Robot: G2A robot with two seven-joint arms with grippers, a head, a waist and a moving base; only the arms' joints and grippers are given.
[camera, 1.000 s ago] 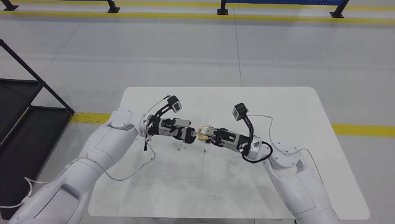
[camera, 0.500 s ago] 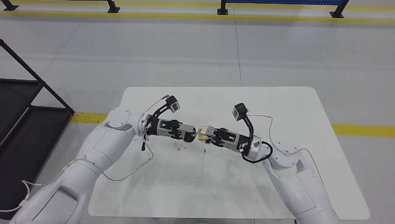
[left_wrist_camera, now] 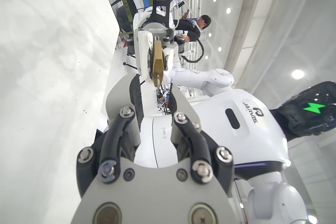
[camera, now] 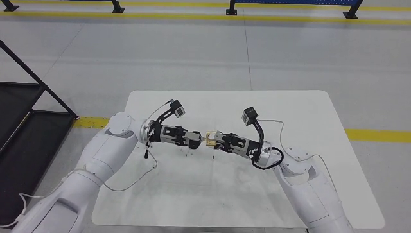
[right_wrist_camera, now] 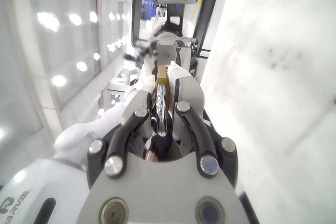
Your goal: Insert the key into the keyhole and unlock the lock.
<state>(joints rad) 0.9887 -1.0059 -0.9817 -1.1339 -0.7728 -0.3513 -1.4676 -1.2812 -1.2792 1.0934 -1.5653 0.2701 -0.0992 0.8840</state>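
Observation:
A brass padlock (camera: 210,140) is held above the middle of the white table (camera: 308,111), with my right gripper (camera: 217,141) shut on it. In the right wrist view the padlock (right_wrist_camera: 160,93) sits between the white fingers, its chrome shackle (right_wrist_camera: 160,128) toward the palm. In the left wrist view the lock's bottom end (left_wrist_camera: 157,64) faces me, and a small silvery key stub (left_wrist_camera: 158,77) sticks out of it. My left gripper (left_wrist_camera: 155,87) is just short of that end, open, its black pads (left_wrist_camera: 134,96) apart and touching nothing.
A black rack (camera: 26,117) stands on the floor left of the table. The table top around both arms is bare white. Yellow floor lines (camera: 372,134) run behind the table.
My left gripper has drawn back a little to the left, away from the padlock's end. The right arm and the lock have stayed put.

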